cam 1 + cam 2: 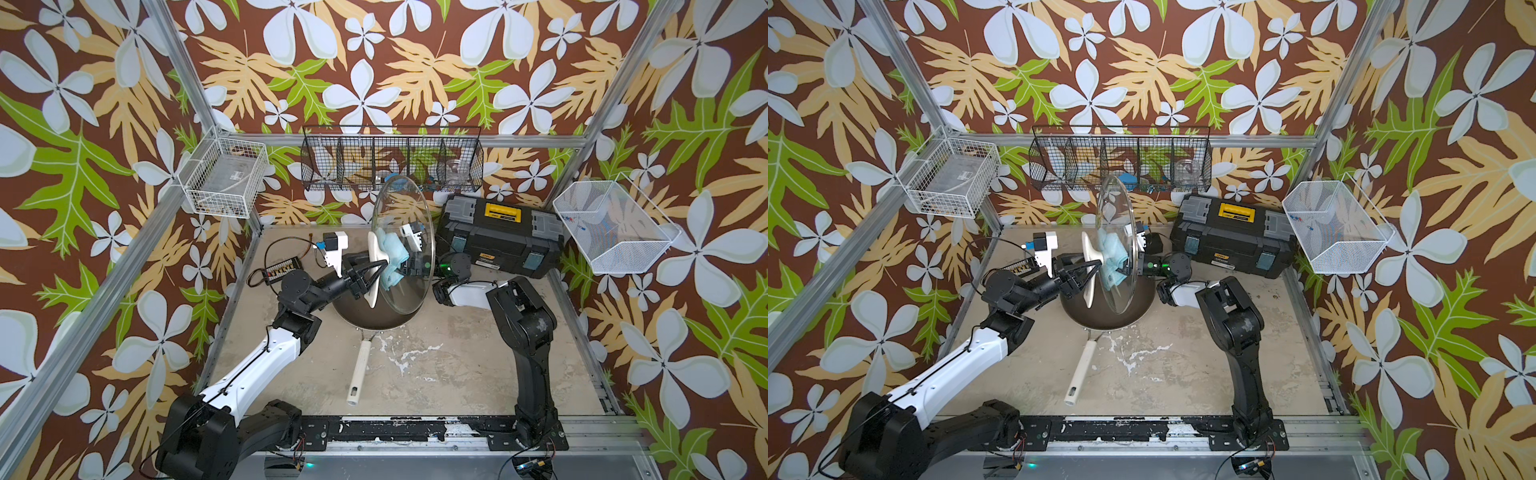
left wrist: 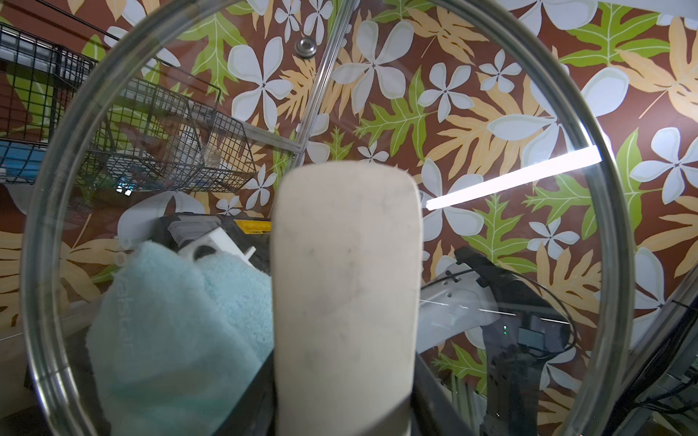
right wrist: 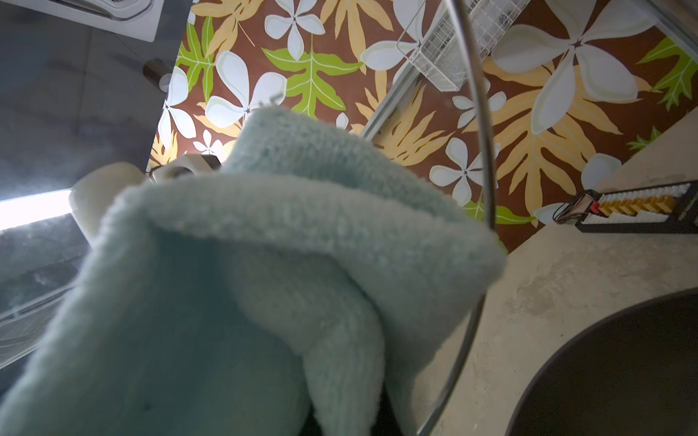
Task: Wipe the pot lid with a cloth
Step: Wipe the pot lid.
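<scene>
Clear round glass pot lid (image 1: 409,199), metal-rimmed, stands on edge above the dark frying pan (image 1: 374,318). The left gripper (image 1: 371,274) clamps its cream bar handle (image 1: 377,253); the right gripper (image 1: 409,266) pinches the soft light-blue microfibre cloth (image 1: 391,254) against it. Probably heavy, slippery, fragile.

Left tool (image 1: 374,276) and right tool (image 1: 402,268) both closed.

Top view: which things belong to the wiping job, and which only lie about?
In the job: pot lid, held on edge by the left tool; cloth, pressed against it by the right tool.
Lying about: frying pan, toolbox, black wire rack, white wire basket, white mesh basket, small wired board.
</scene>
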Available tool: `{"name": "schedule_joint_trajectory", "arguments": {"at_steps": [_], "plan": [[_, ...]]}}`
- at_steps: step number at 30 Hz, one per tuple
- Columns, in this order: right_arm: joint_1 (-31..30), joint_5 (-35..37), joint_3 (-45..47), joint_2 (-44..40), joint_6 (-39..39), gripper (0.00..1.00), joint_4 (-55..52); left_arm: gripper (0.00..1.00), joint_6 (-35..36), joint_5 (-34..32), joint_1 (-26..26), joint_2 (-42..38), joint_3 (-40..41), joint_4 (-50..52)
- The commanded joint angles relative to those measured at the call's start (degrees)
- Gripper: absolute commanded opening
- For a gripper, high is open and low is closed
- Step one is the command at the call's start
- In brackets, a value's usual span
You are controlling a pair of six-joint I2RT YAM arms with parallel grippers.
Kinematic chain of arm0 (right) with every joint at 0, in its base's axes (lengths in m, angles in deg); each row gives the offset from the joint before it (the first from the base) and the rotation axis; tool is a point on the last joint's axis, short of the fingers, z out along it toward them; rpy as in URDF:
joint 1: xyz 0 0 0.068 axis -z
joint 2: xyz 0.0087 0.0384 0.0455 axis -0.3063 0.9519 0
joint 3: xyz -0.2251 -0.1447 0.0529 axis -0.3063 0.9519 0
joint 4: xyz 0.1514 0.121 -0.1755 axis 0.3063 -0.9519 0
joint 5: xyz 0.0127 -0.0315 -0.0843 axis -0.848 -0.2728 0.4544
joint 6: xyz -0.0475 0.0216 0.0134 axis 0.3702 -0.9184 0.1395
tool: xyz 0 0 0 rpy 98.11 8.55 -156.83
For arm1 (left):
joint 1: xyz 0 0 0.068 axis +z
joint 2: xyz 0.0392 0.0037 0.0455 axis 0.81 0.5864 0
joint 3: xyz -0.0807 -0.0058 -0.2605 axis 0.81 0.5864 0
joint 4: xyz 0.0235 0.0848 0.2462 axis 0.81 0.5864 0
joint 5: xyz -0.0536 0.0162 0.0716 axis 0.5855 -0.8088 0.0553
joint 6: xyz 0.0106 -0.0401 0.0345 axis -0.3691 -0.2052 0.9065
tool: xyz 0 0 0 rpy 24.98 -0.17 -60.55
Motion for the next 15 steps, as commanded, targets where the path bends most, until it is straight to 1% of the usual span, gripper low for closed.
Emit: {"name": "schedule_joint_trajectory", "arguments": {"at_steps": [1, 3, 6, 9, 12, 15], "plan": [[0.21, -2.27, 4.76, -3.36, 2.94, 0.00, 10.54, 0.00, 5.61, -2.57, -0.05, -1.58, -1.97, -2.58], [0.98, -1.84, 8.71, -6.16, 5.40, 0.00, 7.36, 0.00, 8.31, -4.45, -0.02, -2.22, -2.98, 2.35], [2.20, -1.53, 14.47, -10.67, 12.53, 0.00, -1.06, 0.00, 12.35, -6.97, -0.02, -2.82, -5.07, 10.42], [3.50, -0.71, 19.00, -15.12, 22.47, 0.00, -14.36, 0.00, 15.56, -9.66, -0.04, -3.20, -7.09, 16.95], [4.18, 1.12, 20.26, -19.96, 35.27, 0.00, -31.72, 0.00, 17.89, -12.19, -0.02, -2.92, -8.98, 22.59], [4.16, 6.30, 17.53, -25.27, 53.84, 0.00, -58.06, 0.00, 19.75, -15.26, -0.02, -2.73, -10.35, 27.07]]}}
